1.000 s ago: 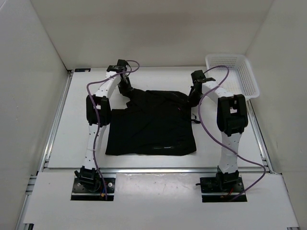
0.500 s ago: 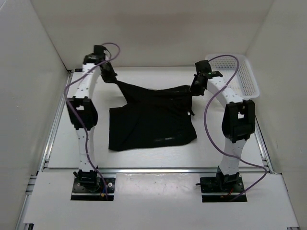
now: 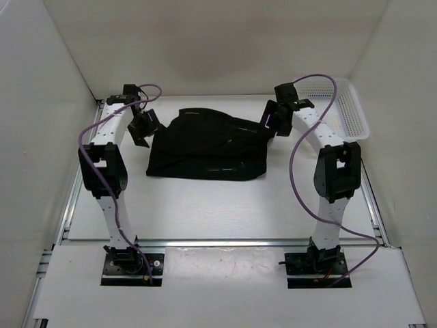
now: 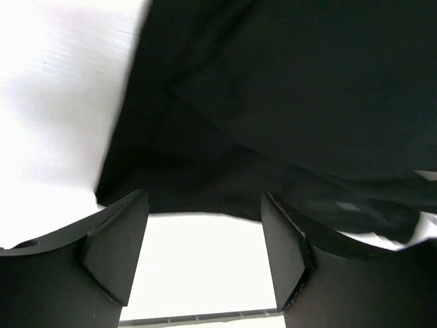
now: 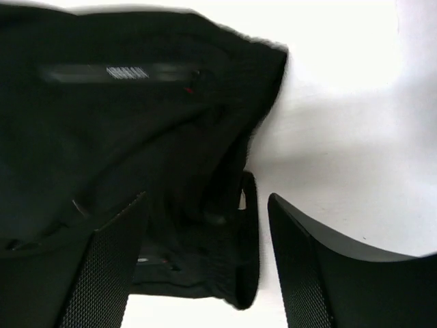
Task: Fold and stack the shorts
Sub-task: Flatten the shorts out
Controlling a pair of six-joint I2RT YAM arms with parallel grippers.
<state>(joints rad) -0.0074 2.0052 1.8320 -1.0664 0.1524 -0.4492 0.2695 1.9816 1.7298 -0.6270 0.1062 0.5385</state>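
Flanking the shorts (image 3: 208,147), left gripper (image 3: 142,130) and right gripper (image 3: 268,121) gape (empty); basket (image 3: 351,109) far right

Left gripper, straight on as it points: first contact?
Probably the near edge of the plain black soft fabric shorts, just beyond the open left gripper; depth is unclear, so the white table might come first.

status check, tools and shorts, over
Left tool open, beside shorts left edge. Right tool open at right edge. Shorts lie rumpled, neither tool holding them. Nothing in the way.
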